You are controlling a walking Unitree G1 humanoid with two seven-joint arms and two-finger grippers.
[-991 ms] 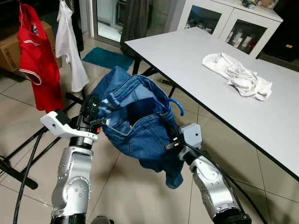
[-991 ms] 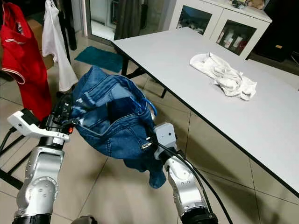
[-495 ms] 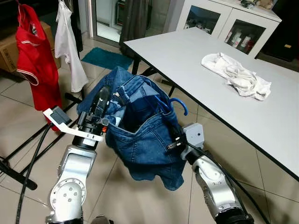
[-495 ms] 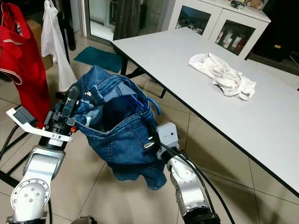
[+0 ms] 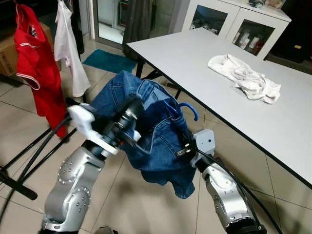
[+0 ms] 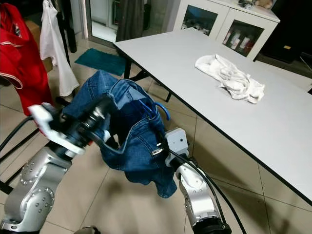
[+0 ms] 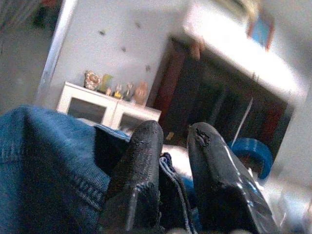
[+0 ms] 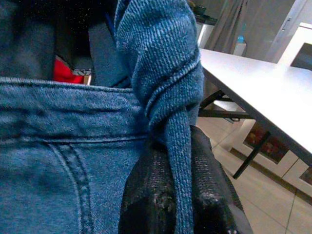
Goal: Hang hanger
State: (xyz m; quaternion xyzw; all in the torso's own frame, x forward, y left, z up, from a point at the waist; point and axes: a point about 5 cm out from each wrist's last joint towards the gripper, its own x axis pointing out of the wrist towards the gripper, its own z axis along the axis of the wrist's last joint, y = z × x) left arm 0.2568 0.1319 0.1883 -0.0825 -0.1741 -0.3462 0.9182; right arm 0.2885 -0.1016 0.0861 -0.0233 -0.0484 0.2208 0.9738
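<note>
Two pincers, left pincer and right pincer, right one pinching jeans on blue hanger, left one open at the waistband.

Beige tiled floor; a long white table runs along the right, crumpled white cloth on it. Far: glass-door cabinet, teal mat, red and white garments hanging left

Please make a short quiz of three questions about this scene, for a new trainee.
1. True or false: the white cloth lies on the floor.
2. What does the right gripper pinch? A) red shirt B) denim shorts C) teal mat
3. Fill in: a ___ hanger hook sticks out of the denim shorts.

Key: 1. False, it lies on the white table. 2. B; the left gripper is open at their waistband. 3. Blue.
</note>
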